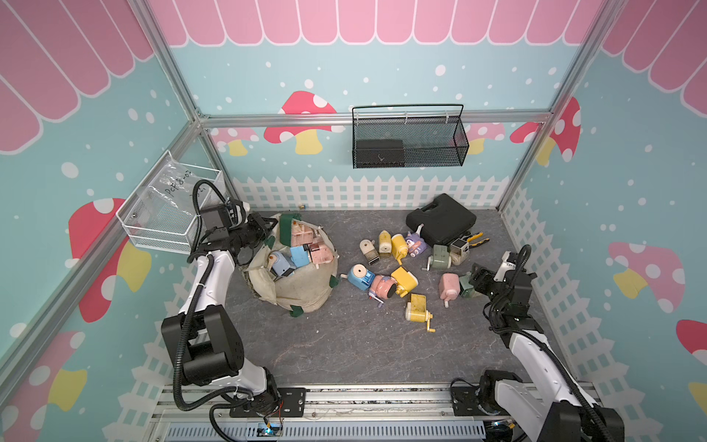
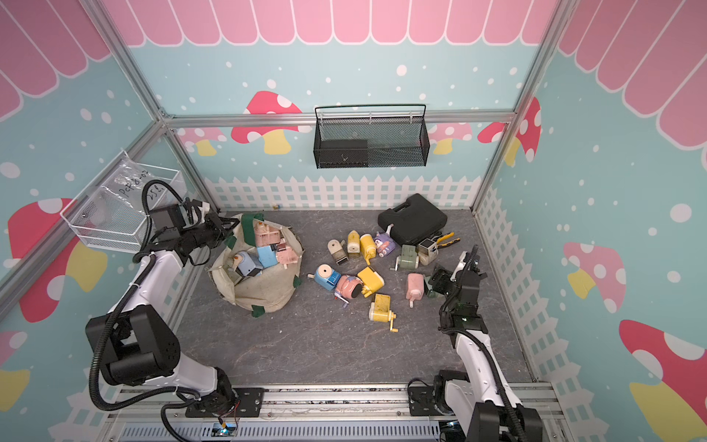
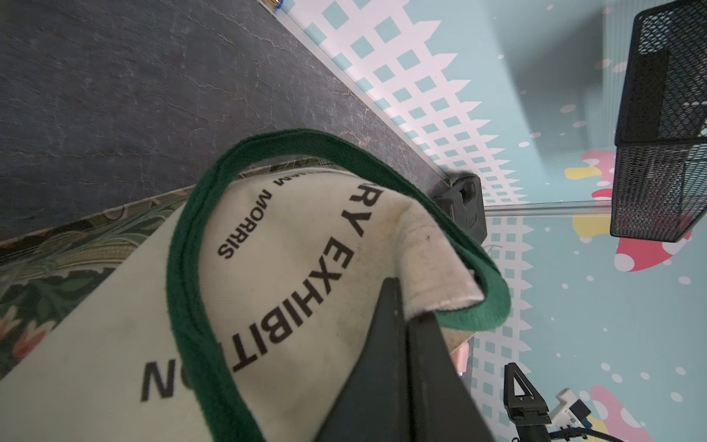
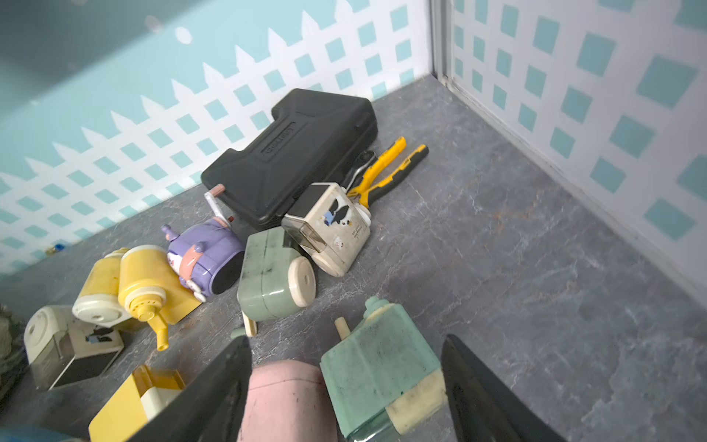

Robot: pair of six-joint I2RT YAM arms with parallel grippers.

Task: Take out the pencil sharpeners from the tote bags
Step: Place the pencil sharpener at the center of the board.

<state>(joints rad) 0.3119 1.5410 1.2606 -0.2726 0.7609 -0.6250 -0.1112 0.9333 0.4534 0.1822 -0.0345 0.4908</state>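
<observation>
On tote bag (image 3: 290,245): "MORRIS", "EXHIBITION" in dark print; left fingers (image 3: 382,356) pinch it.

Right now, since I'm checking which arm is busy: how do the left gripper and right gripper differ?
The left gripper has its jaws shut on the rim of the tote bag; the right gripper has its jaws spread open, gripping nothing. The left gripper sits at the bag's mouth; the right gripper hovers over a pink sharpener and a mint-green sharpener lying on the table. Both have black tapered jaws.
</observation>
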